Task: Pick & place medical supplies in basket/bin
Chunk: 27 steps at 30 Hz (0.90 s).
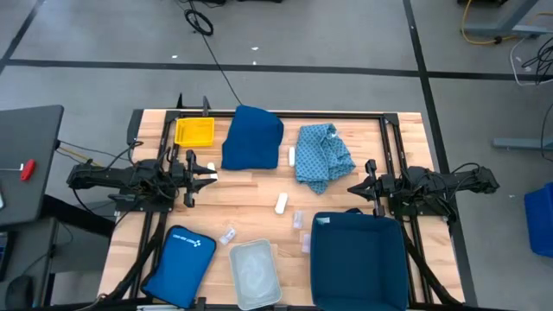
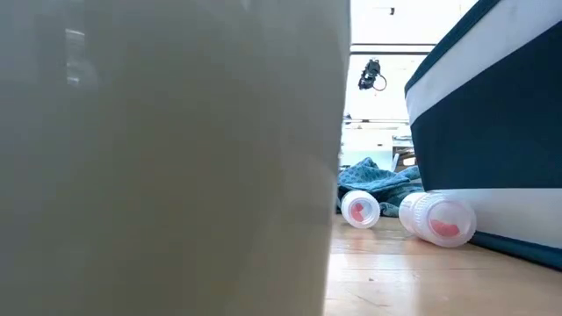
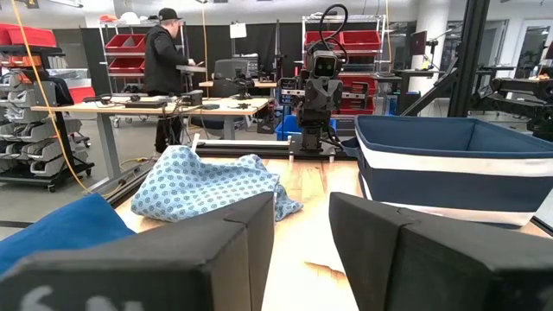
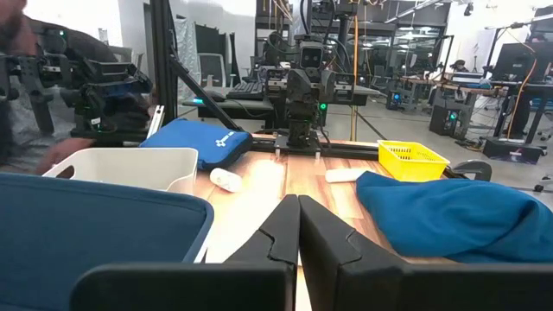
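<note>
The medical supplies lie loose on the table: a white roll [image 1: 282, 203], a white tube [image 1: 292, 156] between the two cloths, and small clear vials [image 1: 229, 234] [image 1: 298, 219] [image 1: 305, 242]. The low view shows two vials with pink ends [image 2: 360, 209] [image 2: 439, 219] lying on their sides beside the navy bin. My left gripper [image 1: 212, 173] [image 3: 302, 216] is open above the table's left side and touches nothing. My right gripper [image 1: 352, 187] [image 4: 298, 203] is shut by the right side, pointing toward the middle, and holds nothing.
A navy bin [image 1: 359, 259] and a whitish tub [image 1: 255, 272] stand at the near edge, with a blue zip pouch [image 1: 181, 259] left of them. A yellow basket [image 1: 194, 131], a dark blue cloth [image 1: 252, 138] and a patterned cloth [image 1: 324, 155] lie along the far side. A person [image 3: 168, 52] stands beyond the table.
</note>
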Available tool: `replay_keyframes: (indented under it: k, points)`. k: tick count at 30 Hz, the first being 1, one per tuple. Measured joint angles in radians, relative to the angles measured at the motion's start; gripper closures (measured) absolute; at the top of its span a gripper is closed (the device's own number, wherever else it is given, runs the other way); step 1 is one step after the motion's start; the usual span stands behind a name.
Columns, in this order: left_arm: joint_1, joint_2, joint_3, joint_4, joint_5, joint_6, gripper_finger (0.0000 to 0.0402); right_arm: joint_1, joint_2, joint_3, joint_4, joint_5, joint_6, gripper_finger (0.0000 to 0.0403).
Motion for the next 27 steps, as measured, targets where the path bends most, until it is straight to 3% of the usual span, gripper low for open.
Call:
replay_keyframes:
  k: [27]
  points:
    - [0.000, 0.000, 0.000, 0.000, 0.000, 0.000, 0.0282, 0.000, 0.000, 0.000, 0.000, 0.000, 0.000, 0.0387]
